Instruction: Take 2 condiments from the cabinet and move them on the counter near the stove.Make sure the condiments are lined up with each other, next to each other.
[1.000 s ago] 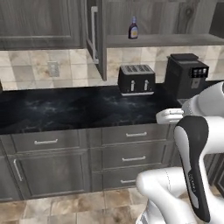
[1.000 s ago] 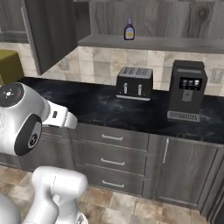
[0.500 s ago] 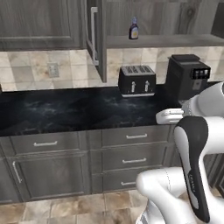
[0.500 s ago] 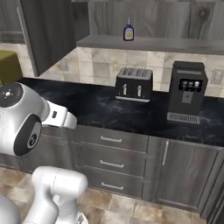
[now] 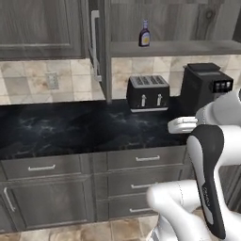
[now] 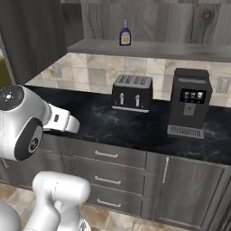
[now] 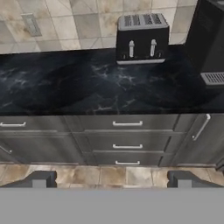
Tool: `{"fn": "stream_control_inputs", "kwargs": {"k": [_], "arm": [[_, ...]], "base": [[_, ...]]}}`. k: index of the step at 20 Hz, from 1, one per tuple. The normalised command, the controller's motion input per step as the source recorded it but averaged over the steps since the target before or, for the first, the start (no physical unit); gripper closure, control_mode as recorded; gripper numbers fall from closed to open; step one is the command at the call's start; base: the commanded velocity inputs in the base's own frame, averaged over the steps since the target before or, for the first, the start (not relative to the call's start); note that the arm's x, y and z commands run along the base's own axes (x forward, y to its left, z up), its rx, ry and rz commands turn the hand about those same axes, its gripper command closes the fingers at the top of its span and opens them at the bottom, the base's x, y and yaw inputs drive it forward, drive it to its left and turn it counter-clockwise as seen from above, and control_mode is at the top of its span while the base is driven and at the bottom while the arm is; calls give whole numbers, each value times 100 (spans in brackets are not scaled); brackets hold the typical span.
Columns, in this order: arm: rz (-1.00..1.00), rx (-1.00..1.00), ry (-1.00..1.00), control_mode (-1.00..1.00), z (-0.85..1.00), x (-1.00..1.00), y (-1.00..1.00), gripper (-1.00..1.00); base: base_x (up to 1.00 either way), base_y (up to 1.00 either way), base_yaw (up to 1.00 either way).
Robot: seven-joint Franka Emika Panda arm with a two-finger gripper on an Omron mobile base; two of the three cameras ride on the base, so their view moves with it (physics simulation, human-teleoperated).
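Gripper: we see the gripper (image 7: pixel 111 180) only as two dark fingertips (image 7: pixel 38 179) at the foot of the hand view, spread wide with nothing between them, looking at the drawer fronts (image 7: pixel 127 134) and floor.
Purple bottle: we find the dark purple bottle (image 5: pixel 144 34) upright on the cabinet shelf (image 5: pixel 188 47); it shows again in the right base view (image 6: pixel 125 34). Its label is too small for us to read.
Cabinet: the cabinet door (image 5: pixel 98 44) stands open, seen edge-on with its silver bar handle; the shelf's right end is cut off by the picture edge.
Counter: the black counter (image 5: pixel 70 129) carries a toaster (image 5: pixel 148 93) and a coffee machine (image 5: pixel 204 87) at the back wall.
Arm: our white arm (image 5: pixel 214 155) hides part of the counter's right end and the coffee machine's base.
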Motion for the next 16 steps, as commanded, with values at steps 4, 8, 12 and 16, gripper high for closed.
{"fn": "stream_control_inputs", "kwargs": {"k": [4,8,12,16], "arm": [[0,0,0,100,0,0,0,-100],[0,0,0,100,0,0,0,-100],[0,0,0,100,0,0,0,-100],[0,0,0,100,0,0,0,-100]], "base": [[50,-23,0],[47,-22,0],[46,-21,0],[43,-24,0]]}}
